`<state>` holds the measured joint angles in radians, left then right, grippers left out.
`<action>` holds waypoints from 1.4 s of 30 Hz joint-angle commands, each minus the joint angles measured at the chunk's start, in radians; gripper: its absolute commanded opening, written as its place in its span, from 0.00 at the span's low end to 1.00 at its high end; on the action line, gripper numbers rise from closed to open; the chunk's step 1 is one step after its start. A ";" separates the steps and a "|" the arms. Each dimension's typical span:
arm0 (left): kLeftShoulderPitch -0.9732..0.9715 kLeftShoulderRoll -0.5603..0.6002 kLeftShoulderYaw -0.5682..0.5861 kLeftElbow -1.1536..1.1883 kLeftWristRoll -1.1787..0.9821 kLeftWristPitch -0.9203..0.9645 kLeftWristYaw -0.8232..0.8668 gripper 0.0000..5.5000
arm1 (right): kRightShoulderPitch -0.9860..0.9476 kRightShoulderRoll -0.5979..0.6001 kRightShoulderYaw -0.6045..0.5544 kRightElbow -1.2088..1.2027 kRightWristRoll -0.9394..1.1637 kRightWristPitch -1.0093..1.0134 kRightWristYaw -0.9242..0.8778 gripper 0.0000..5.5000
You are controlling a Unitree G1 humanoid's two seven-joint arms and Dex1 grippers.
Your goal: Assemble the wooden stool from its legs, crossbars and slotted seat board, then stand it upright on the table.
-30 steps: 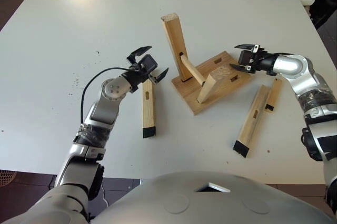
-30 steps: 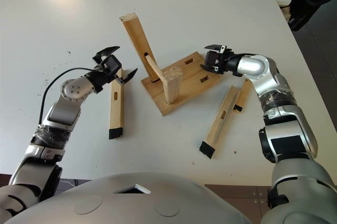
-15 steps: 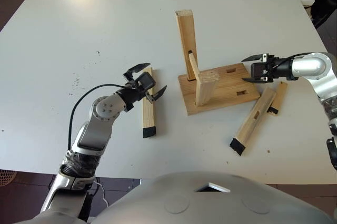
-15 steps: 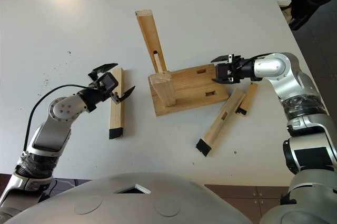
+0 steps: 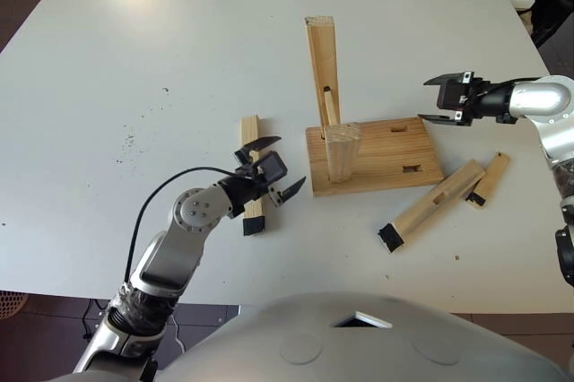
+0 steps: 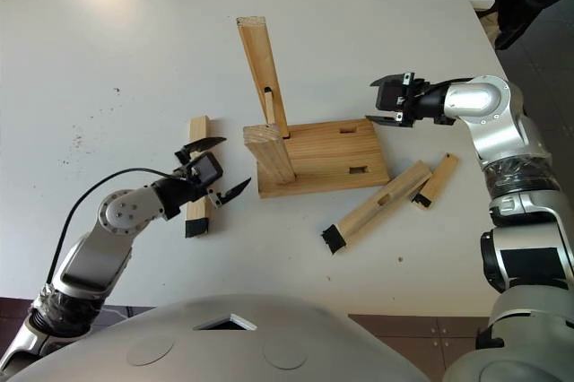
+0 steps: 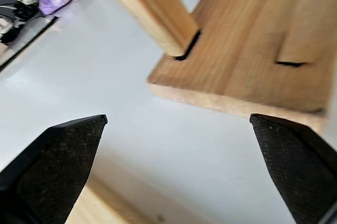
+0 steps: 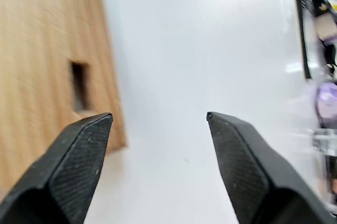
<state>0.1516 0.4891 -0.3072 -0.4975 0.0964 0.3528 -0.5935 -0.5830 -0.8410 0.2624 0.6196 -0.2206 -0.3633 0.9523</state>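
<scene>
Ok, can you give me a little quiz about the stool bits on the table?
1. True or false: the left hand is shut.
2. How many legs stand in the board? A one, B two, C four.
3. Fill in: the short stick lies nearer the ___ hand.
Key: 1 false; 2 B; 3 right.

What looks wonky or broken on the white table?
Nothing looks broken or spilled. The build is just half done: the flat wooden seat board has two upright wooden legs standing in it and two slots empty. Two more black-tipped wooden legs and a short wooden crossbar lie loose on the table.
</scene>
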 commanded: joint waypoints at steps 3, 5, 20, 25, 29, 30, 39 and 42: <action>0.015 -0.020 -0.022 -0.103 -0.112 0.085 -0.053 0.92 | -0.013 -0.017 0.023 0.144 -0.083 -0.060 -0.053 0.60; 0.007 -0.013 -0.034 -0.107 -0.115 0.098 -0.059 0.92 | 0.005 -0.018 0.032 0.158 -0.096 -0.075 -0.049 0.60; -0.131 -0.020 -0.091 0.311 0.097 0.061 0.118 0.92 | 0.097 0.000 0.053 -0.006 -0.039 -0.122 0.081 0.60; -0.181 0.037 -0.046 0.339 0.138 0.034 0.126 0.92 | 0.155 -0.024 0.039 -0.148 0.014 -0.100 0.145 0.60; -0.224 0.057 -0.017 0.374 0.155 0.026 0.128 0.92 | 0.235 -0.051 0.005 -0.371 0.181 0.020 0.268 0.60; -0.233 0.055 -0.012 0.385 0.156 0.023 0.129 0.92 | 0.242 -0.054 -0.005 -0.414 0.223 0.058 0.294 0.60; -0.259 0.005 -0.025 0.398 0.147 0.011 0.115 0.92 | 0.018 0.035 -0.053 -0.157 0.171 0.097 0.143 0.60; -0.259 -0.001 -0.035 0.392 0.150 0.012 0.107 0.92 | -0.051 0.096 0.007 0.059 0.032 -0.032 -0.011 0.60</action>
<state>-0.1294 0.4968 -0.3116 -0.1201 0.2330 0.3372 -0.4598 -0.5870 -0.7981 0.2193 0.5281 -0.0866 -0.3052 1.0401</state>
